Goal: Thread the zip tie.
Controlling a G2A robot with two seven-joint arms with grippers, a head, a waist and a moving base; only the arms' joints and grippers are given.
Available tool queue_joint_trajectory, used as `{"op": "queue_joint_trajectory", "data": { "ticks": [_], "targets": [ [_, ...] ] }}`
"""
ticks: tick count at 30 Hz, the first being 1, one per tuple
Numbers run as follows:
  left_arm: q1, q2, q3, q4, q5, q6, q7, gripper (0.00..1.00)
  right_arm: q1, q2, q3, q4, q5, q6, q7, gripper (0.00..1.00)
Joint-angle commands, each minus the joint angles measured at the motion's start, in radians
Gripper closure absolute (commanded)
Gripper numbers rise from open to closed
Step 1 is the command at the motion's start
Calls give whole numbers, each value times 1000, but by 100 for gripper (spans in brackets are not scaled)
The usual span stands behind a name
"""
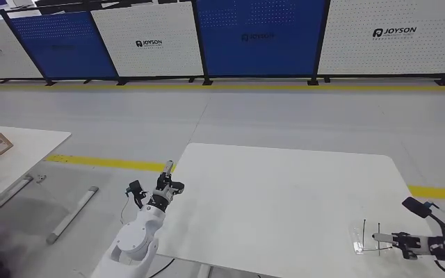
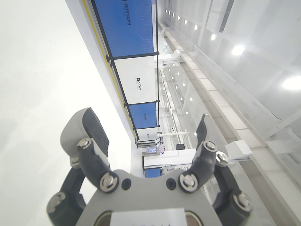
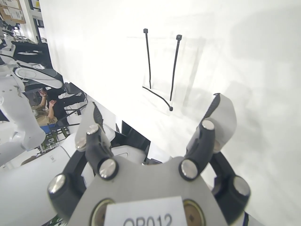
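Note:
Three black zip ties lie near the table's front right corner on a clear sheet [image 3: 192, 55]. Two are straight and side by side, one [image 3: 148, 57] next to the other [image 3: 175, 66]. The third zip tie [image 3: 158, 95] is curved and lies across their near ends. In the top view the zip ties [image 1: 371, 235] are thin dark lines. My right gripper [image 3: 156, 111] [image 1: 381, 238] is open, well above the ties, with nothing in it. My left gripper [image 2: 148, 121] [image 1: 167, 171] is open and empty at the table's left edge, far from the ties.
The white table [image 1: 278, 201] is bare apart from the ties. A second white table [image 1: 28, 146] stands at the far left. Blue and white pegboard panels [image 1: 261, 35] line the back behind a yellow floor line.

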Motion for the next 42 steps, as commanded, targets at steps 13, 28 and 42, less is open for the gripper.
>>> {"op": "queue_joint_trajectory", "data": {
  "ticks": [13, 28, 42],
  "targets": [
    [0, 0, 0, 0, 0, 0, 0, 0, -14, 2, 12, 16, 24, 17, -23, 0],
    [0, 0, 0, 0, 0, 0, 0, 0, -28, 16, 28, -1, -19, 90, -26, 69],
    [0, 0, 0, 0, 0, 0, 0, 0, -8, 18, -2, 9, -44, 117, -35, 85]
  ]
}}
